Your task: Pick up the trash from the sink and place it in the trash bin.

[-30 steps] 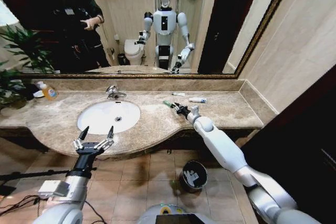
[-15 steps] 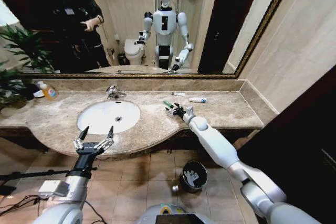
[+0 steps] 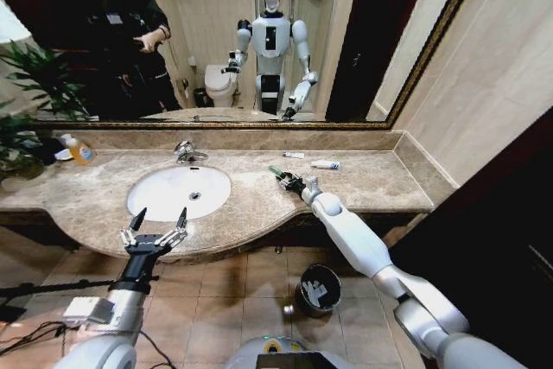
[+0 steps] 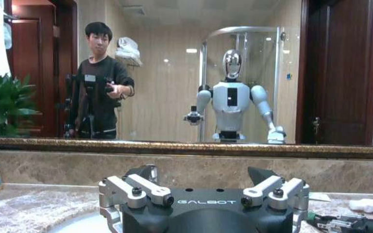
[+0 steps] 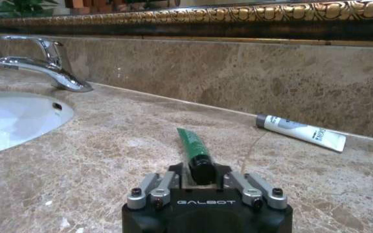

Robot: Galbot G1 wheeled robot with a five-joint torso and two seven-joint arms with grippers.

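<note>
Right gripper (image 5: 198, 180) low on the marble bench (image 3: 363, 181), fingers closing around the green tube's (image 5: 192, 148) black cap end, seemingly for lifting; left gripper (image 3: 156, 224) waits spread open before the sink (image 3: 147, 197).

Marble counter (image 3: 363, 181) carries green tube (image 5: 190, 145); white tube (image 5: 301, 131).

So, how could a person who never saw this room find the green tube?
Start at the white sink and go along the marble counter toward the robot's right. The green tube lies flat there, its dark cap between the right gripper fingers. Its two neighbours by the back wall are white tubes; it alone is green.
</note>
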